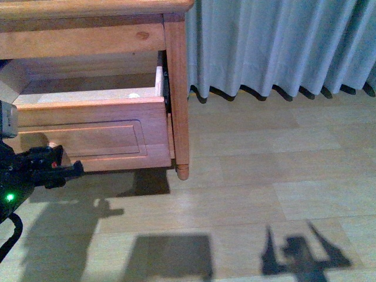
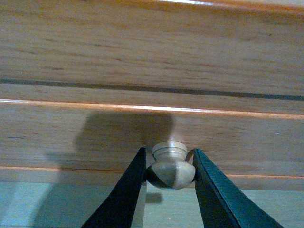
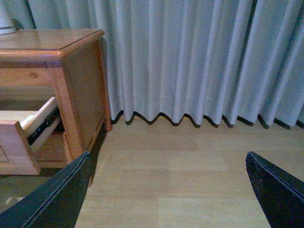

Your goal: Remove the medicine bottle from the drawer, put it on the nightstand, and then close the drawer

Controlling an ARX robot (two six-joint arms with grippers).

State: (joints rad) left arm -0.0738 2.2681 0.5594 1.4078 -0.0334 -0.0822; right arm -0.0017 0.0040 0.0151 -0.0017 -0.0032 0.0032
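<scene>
As left gripper point(image 2: 168, 150) clamps knob point(image 2: 169, 172), drawer point(image 1: 94, 132) juts out (floor point(image 1: 264, 176) rightward).

drawer point(image 1: 94, 135): honey-brown, pulled open | nightstand point(image 1: 176, 70): wooden, upright

The drawer point(image 1: 88, 135) front is hiding most of its inside; only a small white speck point(image 1: 134, 94) is peeking over the rim, too small to identify. The front view's left edge is cutting off the drawer and the left arm point(image 1: 17, 176). In the right wrist view, a white object point(image 3: 4, 21) on the nightstand point(image 3: 47, 40) is running off the picture's edge.
</scene>
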